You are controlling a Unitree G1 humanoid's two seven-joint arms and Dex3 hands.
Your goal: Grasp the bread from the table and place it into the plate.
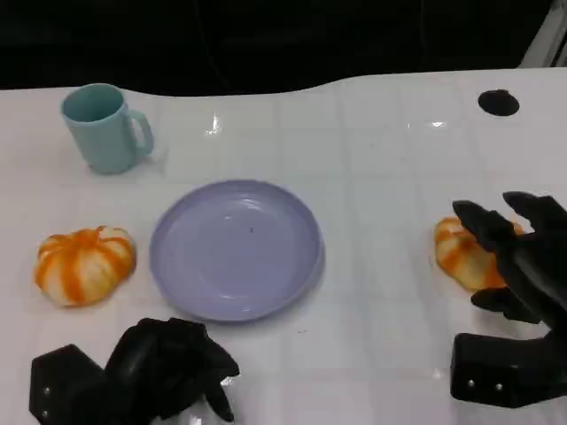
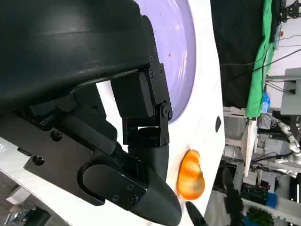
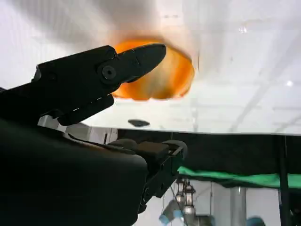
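Hovering over bread (image 1: 461,252) — right hand (image 1: 518,257), fingers spread

left hand (image 1: 173,367) curled (empty), right hand (image 1: 518,257) spread

I see a glossy white counter (image 1: 390,177) with faint tile-like grid lines, and small bright light glints sit on its far part. A round black hole (image 1: 498,102) lies in the counter near its far edge. Beyond that far edge the background is dark, almost black. A pale slanted strip (image 1: 545,44) shows just past the counter's far corner, above the hole. From the wrist cameras, beyond the counter's edge, I see a green cloth (image 2: 261,61) hanging, black cables, and grey metal stands and equipment, too cluttered to tell apart.
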